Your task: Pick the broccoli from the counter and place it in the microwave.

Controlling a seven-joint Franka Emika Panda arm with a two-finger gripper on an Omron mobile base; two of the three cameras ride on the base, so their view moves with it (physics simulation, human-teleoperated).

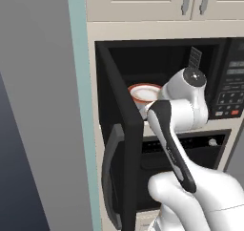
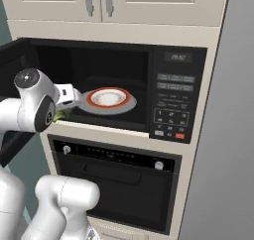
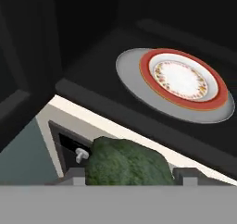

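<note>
Broccoli [image 3: 126,164] is clamped in the gripper [image 3: 132,174], low in frame before the open microwave [image 3: 139,42]; next, carry it inside onto the plate [image 3: 183,79].

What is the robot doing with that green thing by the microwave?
The robot arm is holding a piece of broccoli between its jaws, just outside the open microwave. The microwave door is swung wide open. Inside, a white plate with a red rim sits on the grey turntable. The broccoli is not in the microwave yet; the gripper is at the front edge of the opening, so it looks about to carry it in.
</note>
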